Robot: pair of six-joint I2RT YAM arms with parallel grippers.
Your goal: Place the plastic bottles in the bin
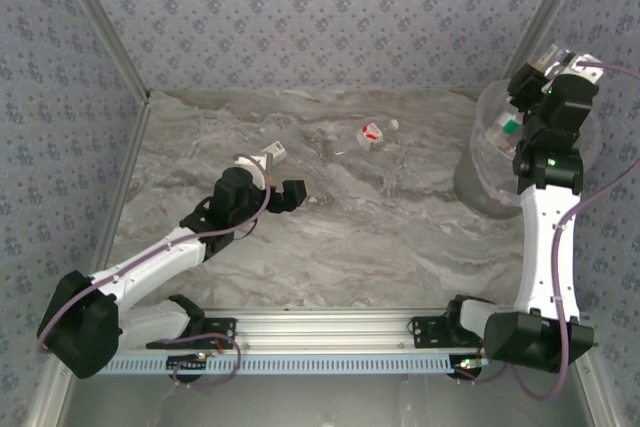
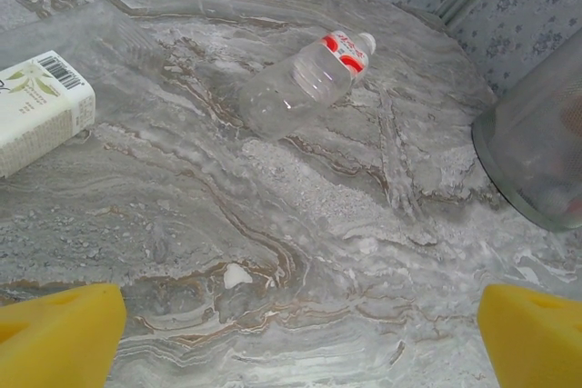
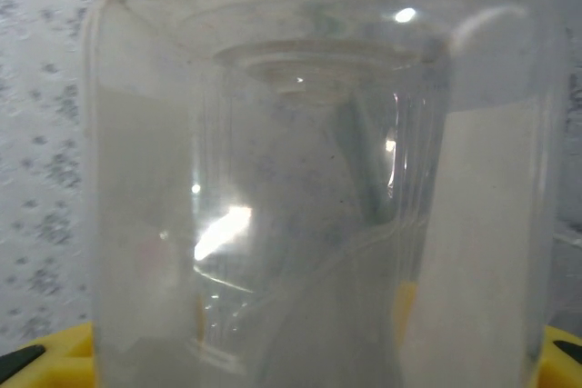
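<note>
**Right side.** The right tool (image 3: pixel 291 365) pinches a clear bottle (image 3: pixel 309 206) between its yellow pads (image 3: pixel 50 343). In the top view it sits at the upper right, over the mouth of the bin (image 1: pixel 478 182). Held there, the bottle should drop inside on release.

**Left side.** The left tool (image 2: pixel 300 338) is spread wide and empty, low over the counter (image 2: pixel 300 252). It faces a loose bottle (image 2: pixel 305 86) lying on its side in the upper middle of the wrist view.

**Clearances.** Bare counter separates the left tool from the loose bottle, so a straight approach looks open. A white carton (image 2: pixel 36 111) lies at the left edge, well apart from that bottle. The bin stands at the right edge, near the corner walls.
</note>
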